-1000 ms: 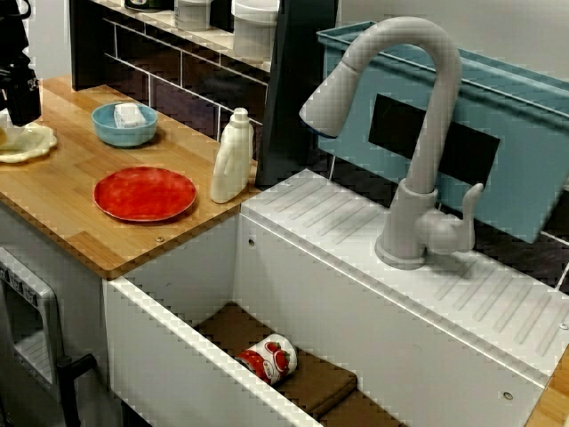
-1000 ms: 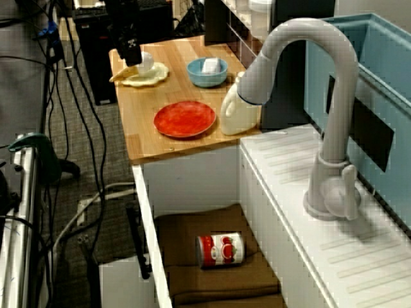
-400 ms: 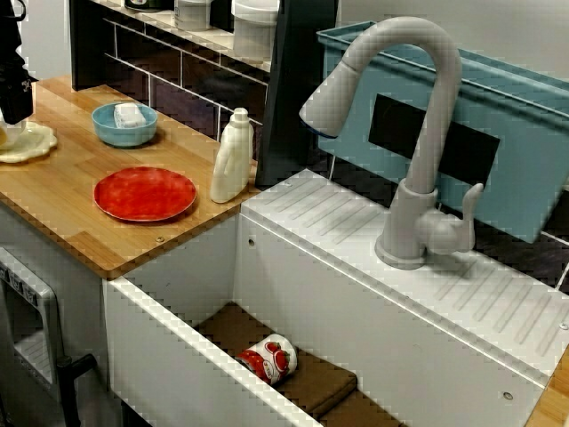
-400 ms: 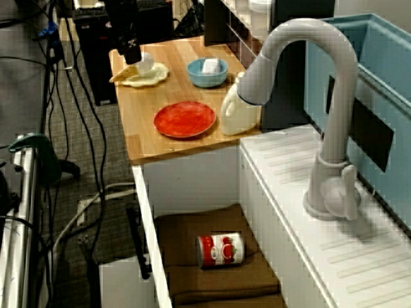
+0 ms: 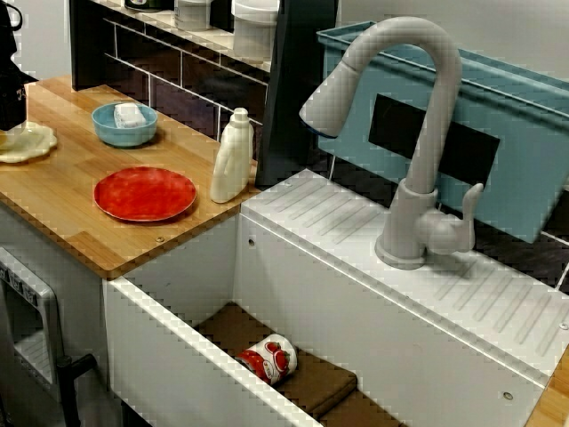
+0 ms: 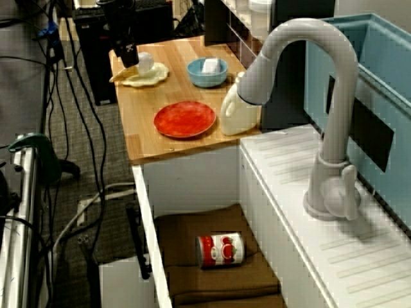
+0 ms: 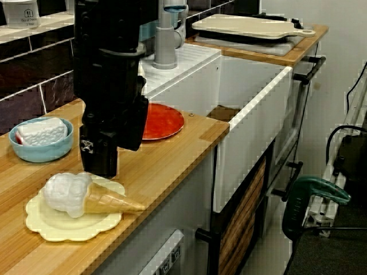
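My gripper (image 7: 100, 165) hovers just above the ice cream cone (image 7: 94, 197). Its fingers are hidden, so I cannot tell its opening. The label on the can (image 6: 220, 249) is illegible.

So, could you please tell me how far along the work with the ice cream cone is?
Done: the ice cream cone lies on its side on the yellow plate. In hand: the gripper hangs right by the scoop end, gripping nothing. I cannot tell its opening, or whether it touches the scoop. Left: no grasp or lift of the cone shows yet.
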Controlling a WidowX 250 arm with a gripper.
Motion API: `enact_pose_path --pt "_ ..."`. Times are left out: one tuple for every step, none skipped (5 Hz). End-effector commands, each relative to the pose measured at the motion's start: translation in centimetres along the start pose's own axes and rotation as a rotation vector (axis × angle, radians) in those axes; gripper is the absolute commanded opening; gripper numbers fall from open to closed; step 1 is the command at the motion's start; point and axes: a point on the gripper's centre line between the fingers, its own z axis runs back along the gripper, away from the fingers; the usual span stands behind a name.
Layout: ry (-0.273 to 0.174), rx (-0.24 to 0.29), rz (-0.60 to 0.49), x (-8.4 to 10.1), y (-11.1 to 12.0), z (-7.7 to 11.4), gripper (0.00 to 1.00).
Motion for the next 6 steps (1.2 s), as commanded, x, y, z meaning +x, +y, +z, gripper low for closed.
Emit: enact_pose_path --pt "-0.053 0.051 0.009 -0.2 1.3 2.0 1.00" --pt "-0.052 0.060 0.014 -0.2 1.6 1.7 1.00" --pt "-0.054 0.070 0.023 -0.2 2.0 1.5 1.00" --pt "-0.052 0.070 0.035 -0.2 2.3 1.3 1.00" --pt "-0.055 0.068 0.046 -0.2 2.7 0.9 1.00" --pt "-0.048 0.065 0.060 0.0 2.9 0.5 1.00"
